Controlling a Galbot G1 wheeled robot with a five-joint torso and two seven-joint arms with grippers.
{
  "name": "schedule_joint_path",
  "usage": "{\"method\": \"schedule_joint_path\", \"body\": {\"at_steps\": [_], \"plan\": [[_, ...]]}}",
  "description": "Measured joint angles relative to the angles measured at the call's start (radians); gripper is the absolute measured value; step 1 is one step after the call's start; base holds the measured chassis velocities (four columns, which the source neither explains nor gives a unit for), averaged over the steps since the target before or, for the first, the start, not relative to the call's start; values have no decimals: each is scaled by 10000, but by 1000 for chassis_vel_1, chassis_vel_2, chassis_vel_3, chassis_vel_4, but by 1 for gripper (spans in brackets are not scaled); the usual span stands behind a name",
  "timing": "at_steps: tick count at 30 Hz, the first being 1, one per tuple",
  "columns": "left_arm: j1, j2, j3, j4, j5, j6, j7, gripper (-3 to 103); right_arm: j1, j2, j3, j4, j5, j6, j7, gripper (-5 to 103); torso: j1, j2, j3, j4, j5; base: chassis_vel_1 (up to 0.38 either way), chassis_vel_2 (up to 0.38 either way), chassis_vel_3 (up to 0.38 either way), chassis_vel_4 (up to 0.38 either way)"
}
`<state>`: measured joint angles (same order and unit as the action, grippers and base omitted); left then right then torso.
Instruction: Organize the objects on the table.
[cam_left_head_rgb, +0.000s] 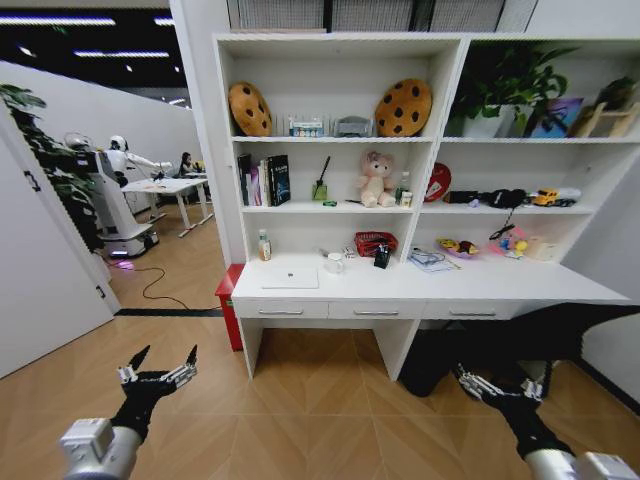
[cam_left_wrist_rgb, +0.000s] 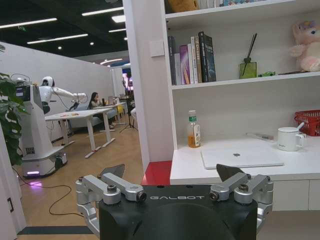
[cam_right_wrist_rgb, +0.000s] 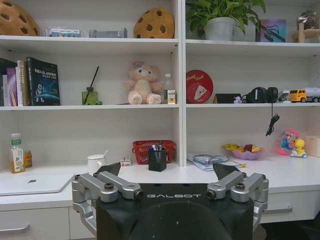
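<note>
A: Where's the laptop (cam_left_head_rgb: 290, 277)?
B: Flat and shut on the desk (cam_left_head_rgb: 520, 283), left side; thin, stiff, probably slippery, so take it by an edge
A: End effectors?
B: Left end effector (cam_left_head_rgb: 160, 363) and right end effector (cam_left_head_rgb: 497, 385) both released, low, well short of it; red basket (cam_left_head_rgb: 375, 243) holds something unclear; black cup (cam_right_wrist_rgb: 157, 160) holds pens

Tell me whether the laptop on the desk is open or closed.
Closed. The silver laptop lies flat on the white desk, lid down with its logo facing up, and no screen or keyboard is visible.
</note>
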<state>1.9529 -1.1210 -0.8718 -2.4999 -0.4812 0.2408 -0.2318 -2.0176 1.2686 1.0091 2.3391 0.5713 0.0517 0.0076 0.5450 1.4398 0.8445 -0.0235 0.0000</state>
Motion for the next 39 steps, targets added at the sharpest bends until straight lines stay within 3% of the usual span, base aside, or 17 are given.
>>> {"method": "schedule_joint_path", "body": {"at_steps": [39], "plan": [[0,0,0,0,0,0,0,100,0,0,0,0,0,0,0,100,0,0,0,0,0,0,0,0,0]]}}
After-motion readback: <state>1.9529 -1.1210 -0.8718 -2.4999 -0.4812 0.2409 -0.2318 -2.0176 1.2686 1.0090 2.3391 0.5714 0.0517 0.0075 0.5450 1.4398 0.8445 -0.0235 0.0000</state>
